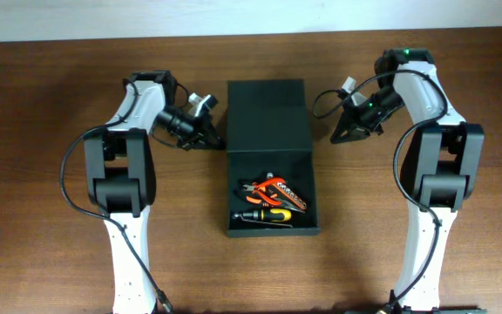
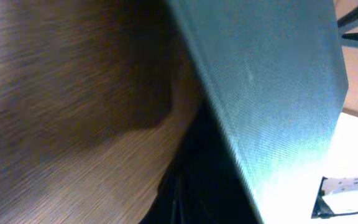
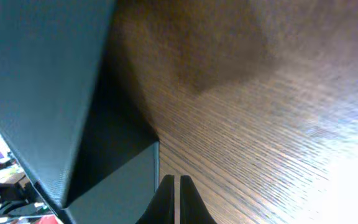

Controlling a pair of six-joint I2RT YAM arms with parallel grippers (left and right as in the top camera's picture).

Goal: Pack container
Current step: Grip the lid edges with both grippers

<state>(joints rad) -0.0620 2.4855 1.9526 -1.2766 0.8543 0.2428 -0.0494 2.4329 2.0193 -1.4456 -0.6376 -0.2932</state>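
Container (image 1: 273,230) sits mid-desk (image 1: 50,262) between the two arms. Its lid (image 1: 267,113) is open and thrown back on the far side, with the tray part nearer me. Hand tools (image 1: 270,201) are already in the tray: orange grips, a yellow-and-black driver, some bits.

Left end effector (image 1: 212,139) is at the lid's left edge, about at the hinge line. I can't tell whether it's touching or just beside. Its wrist view is mostly lid panel and blur, but the fingers are pressed together and hold nothing. Right end effector (image 3: 174,196) is also pressed together and empty, low over the desk just right of the box corner and apart from it.

Handling, my read:
- The box looks like rigid matte board, stiff and light on its own, a bit heavier with the tools inside.
- The textured skin should not be slippery.
- The flap is thin and pivots on a soft hinge, so it will swing rather than lift the box.
- I'd take the lid by a free side edge near the far corners, or push from under it.
- The tray may slide on the wood, so I'd brace it.
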